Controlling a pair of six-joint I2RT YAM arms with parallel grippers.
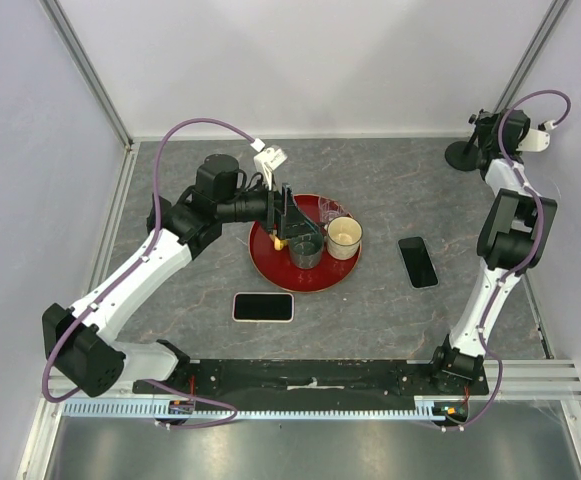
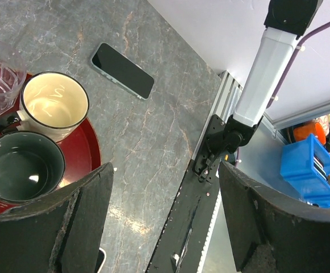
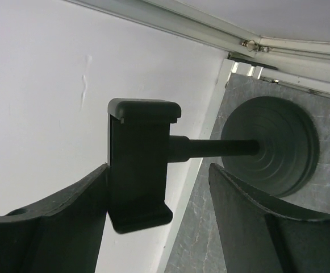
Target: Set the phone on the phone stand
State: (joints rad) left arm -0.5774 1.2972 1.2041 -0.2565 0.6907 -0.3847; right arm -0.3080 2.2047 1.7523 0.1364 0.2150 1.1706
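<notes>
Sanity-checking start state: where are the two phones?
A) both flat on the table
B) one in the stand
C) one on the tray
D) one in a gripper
A: light-edged phone lies in front of the red tray, dark phone to its right; stand clamp empty.

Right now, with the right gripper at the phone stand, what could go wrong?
1. The right gripper sits off-centre around the clamp of the phone stand, one finger nearly touching; closing could tilt it.
2. The left gripper hangs open high above the mugs on the tray; lowering toward a phone might knock them.
</notes>
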